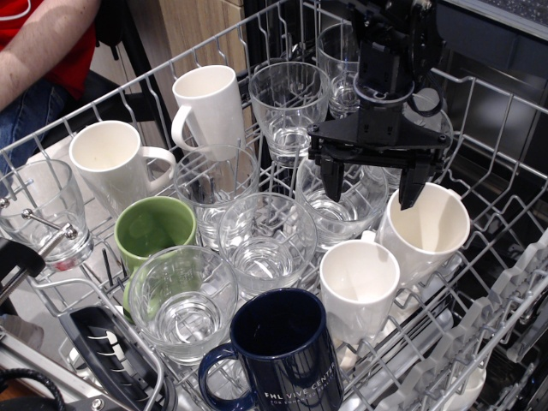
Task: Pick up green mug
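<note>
The green mug (154,231) stands upright in the wire dishwasher rack (479,282), at the left middle, partly hidden behind a clear glass (182,301). Its handle and logo are hidden. My gripper (373,186) hangs at the right of the rack, well to the right of the green mug. Its black fingers (332,178) are spread apart and hold nothing. The right fingertip (411,190) is just over the rim of a white mug (425,229).
Several clear glasses (267,242) and white mugs (113,161) fill the rack. A dark navy mug (287,351) with white lettering stands at the front. A person's arm (38,43) shows at the top left. A black utensil holder (111,355) sits front left.
</note>
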You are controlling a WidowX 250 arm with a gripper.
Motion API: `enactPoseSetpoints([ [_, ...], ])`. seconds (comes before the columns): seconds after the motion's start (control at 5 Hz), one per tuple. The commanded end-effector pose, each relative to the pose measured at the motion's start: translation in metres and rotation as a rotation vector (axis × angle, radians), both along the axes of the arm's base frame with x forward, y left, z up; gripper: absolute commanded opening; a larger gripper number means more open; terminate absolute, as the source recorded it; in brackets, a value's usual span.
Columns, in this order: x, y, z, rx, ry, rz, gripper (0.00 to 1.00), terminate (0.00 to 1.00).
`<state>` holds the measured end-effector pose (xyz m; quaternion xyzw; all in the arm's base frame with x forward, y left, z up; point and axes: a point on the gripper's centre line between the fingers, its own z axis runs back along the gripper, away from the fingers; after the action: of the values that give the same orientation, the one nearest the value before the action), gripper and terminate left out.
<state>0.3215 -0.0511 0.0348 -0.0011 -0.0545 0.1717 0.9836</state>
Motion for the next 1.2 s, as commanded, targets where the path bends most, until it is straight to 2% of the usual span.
enactPoseSetpoints([
  [0.0,0.0,0.0,0.0,0.0,0.0,0.0,1.0,0.0],
  [0.2,-0.005,0.028,0.013,0.009,-0.005,-0.082,1.0,0.0],
  [0.4,0.0,0.064,0.03,0.015,0.03,-0.156,1.0,0.0],
  [0.6,0.0,0.099,0.031,0.026,0.072,-0.229,1.0,0.0],
  [0.8,-0.01,0.127,0.016,0.056,0.05,-0.301,1.0,0.0],
  [1.0,-0.016,0.157,0.013,0.073,0.041,-0.349,1.0,0.0],
])
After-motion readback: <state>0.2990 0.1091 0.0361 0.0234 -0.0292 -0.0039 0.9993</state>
